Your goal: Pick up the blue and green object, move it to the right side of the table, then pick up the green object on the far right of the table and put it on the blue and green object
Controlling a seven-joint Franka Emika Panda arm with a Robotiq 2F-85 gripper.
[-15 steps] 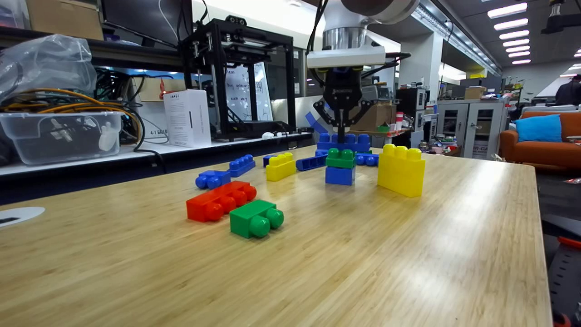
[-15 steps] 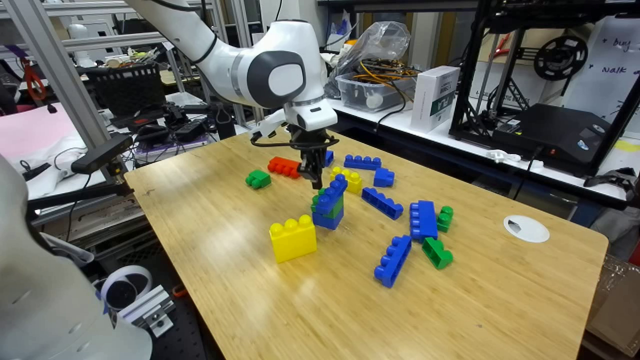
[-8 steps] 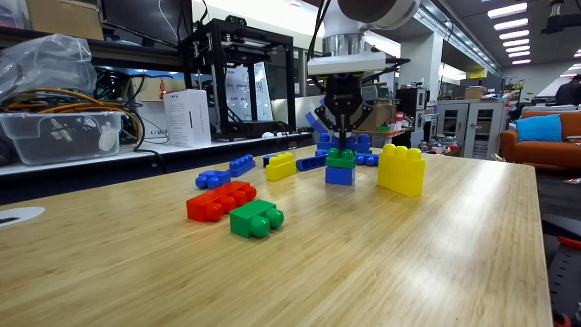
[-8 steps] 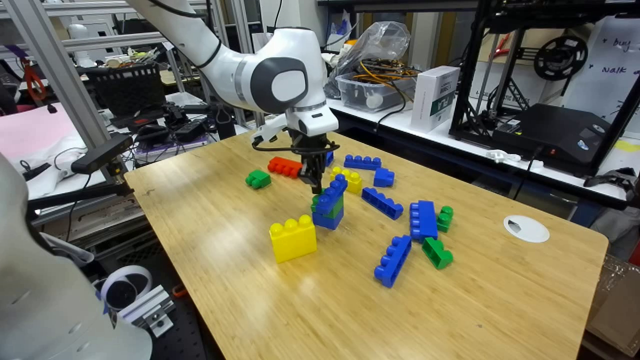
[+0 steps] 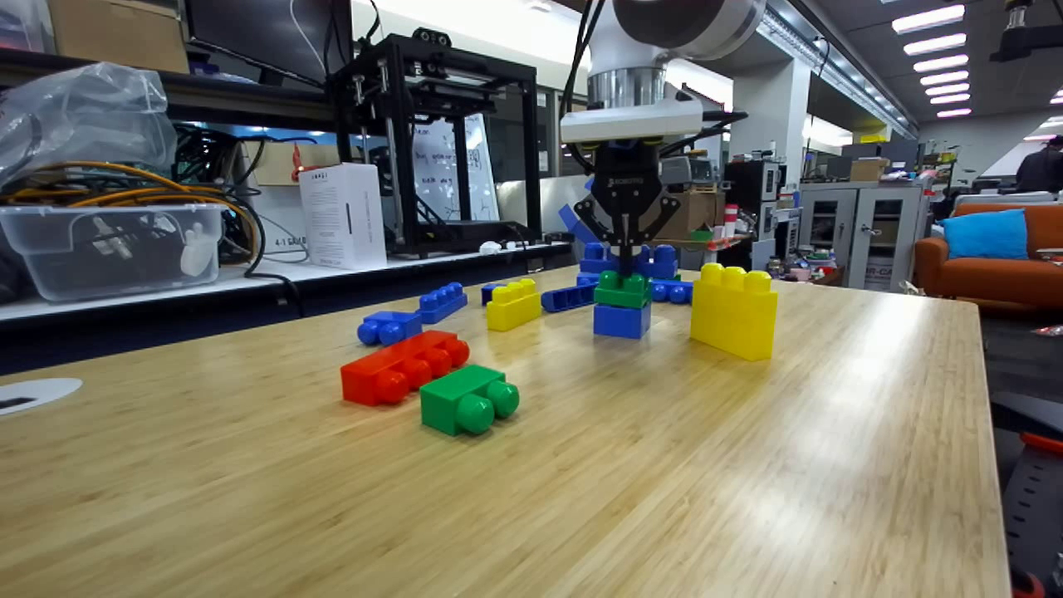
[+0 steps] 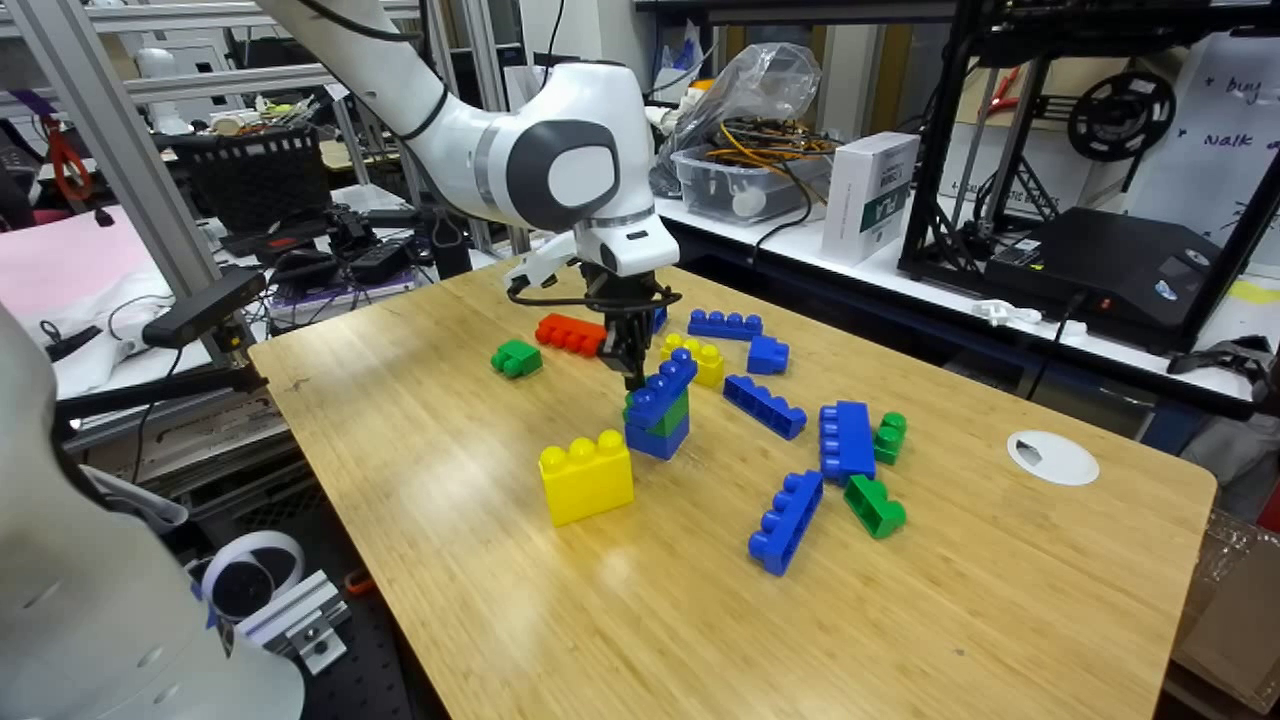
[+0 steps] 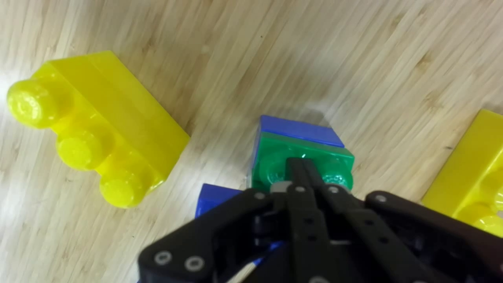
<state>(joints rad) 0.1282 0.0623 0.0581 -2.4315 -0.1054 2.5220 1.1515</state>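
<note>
Plainly, in an exterior view, my gripper (image 5: 625, 264) points straight down, its two fingers together, their ends at the green studs of the blue and green object (image 5: 622, 300). That object stands upright on the table (image 5: 747, 473), near the tall yellow block (image 5: 732, 314); well apart, a red brick (image 5: 403, 365) lies near a green two-stud block (image 5: 465, 399).

In an exterior view, the wide blue brick (image 6: 660, 392) rests across the top of that object, and my fingertips are just beside it. Farther right, two green blocks (image 6: 874, 507) lie just beside a large blue block (image 6: 850, 442).

In the wrist view, my fingers sit side by side between two green studs, with the tall yellow block to the left and another yellow block (image 7: 465, 169) at the right edge. Whether the tips touch the green surface I cannot tell, as the fingers hide it.
</note>
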